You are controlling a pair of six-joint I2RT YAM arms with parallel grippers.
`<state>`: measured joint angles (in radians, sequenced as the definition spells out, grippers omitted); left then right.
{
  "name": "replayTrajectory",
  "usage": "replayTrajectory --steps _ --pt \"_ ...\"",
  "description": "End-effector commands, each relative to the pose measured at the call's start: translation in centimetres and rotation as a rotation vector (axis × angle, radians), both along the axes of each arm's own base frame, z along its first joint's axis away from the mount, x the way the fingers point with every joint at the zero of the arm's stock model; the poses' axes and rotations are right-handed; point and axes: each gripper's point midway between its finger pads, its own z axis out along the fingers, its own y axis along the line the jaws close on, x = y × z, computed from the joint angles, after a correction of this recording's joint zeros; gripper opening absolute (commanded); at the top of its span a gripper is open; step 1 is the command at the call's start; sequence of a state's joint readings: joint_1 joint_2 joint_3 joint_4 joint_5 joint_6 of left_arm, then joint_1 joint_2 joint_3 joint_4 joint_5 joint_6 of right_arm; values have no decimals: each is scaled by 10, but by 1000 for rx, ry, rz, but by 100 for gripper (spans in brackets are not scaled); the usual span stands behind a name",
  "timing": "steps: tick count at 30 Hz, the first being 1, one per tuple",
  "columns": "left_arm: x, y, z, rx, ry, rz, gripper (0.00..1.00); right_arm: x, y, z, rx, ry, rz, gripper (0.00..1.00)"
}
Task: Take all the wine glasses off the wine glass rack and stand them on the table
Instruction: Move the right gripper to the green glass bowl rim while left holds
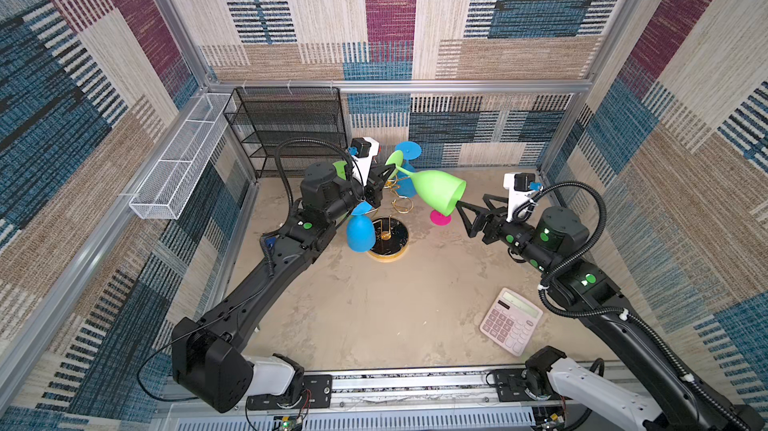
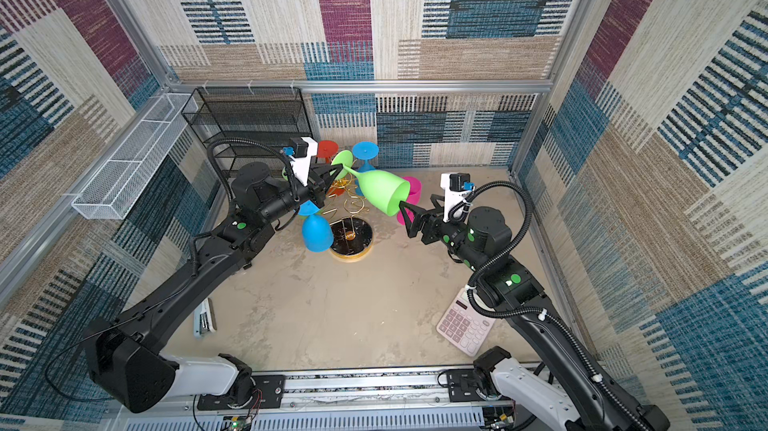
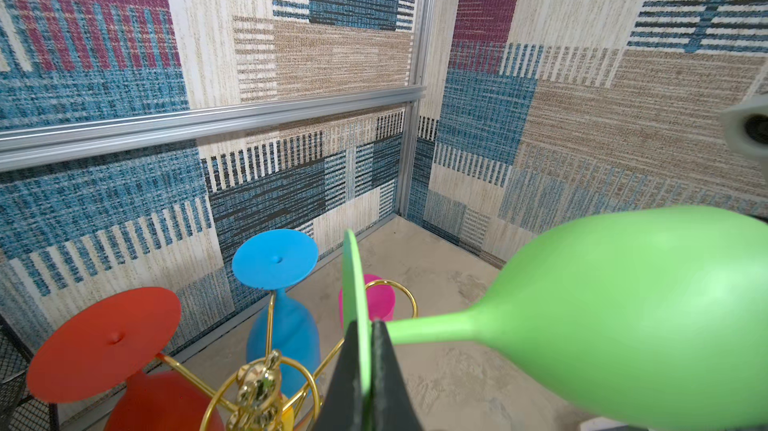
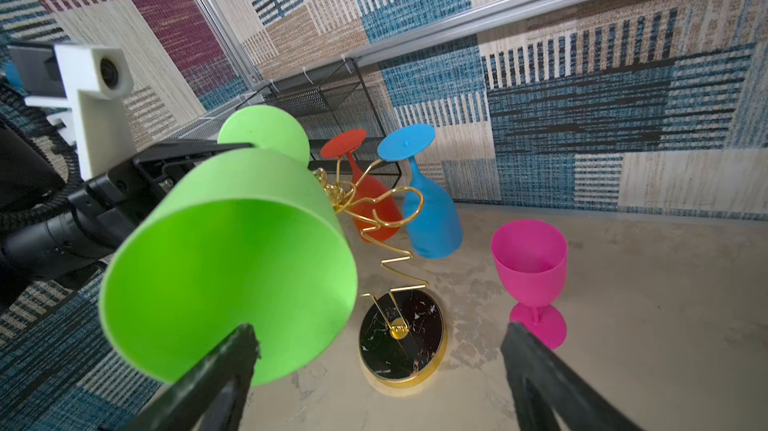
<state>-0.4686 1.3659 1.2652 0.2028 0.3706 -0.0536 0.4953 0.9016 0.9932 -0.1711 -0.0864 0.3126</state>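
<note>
L claw point(image 3: 365, 337): pressed together on foot disc of green wine glass point(image 1: 438, 187). Glass held near-horizontal in air, bowl toward R arm; stem appears clear of wine glass rack point(image 1: 388, 257) loops, just beside rack top. Red glass point(image 4: 374, 208) and blue glass point(image 4: 434, 221) hang on rack. R claw point(image 1: 464, 220): spread, one finger at bowl rim, nothing gripped. Status: lift-off looks done. Remaining, prob.: handover or set-down on bench point(image 1: 395, 325).

I am gripping the green wine glass point(image 2: 380, 194) by its foot in my clamped left gripper point(image 2: 335, 168), its bowl lying sideways and pointing right, just beyond the wine glass rack point(image 2: 360, 237). My right gripper point(image 2: 405, 219) is hovering at the rim, jaws spread wide.
</note>
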Motion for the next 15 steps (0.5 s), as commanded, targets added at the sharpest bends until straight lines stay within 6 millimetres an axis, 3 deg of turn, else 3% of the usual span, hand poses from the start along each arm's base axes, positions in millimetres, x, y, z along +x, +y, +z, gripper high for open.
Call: replayTrajectory --steps 1,9,15 --pt "-4 0 9 -32 -12 -11 0 7 2 15 26 -49 -11 93" --pt "-3 0 12 -55 16 -16 0 5 3 20 26 -69 2 93" --pt "10 9 7 -119 199 55 0 -15 2 28 44 -170 54 96"
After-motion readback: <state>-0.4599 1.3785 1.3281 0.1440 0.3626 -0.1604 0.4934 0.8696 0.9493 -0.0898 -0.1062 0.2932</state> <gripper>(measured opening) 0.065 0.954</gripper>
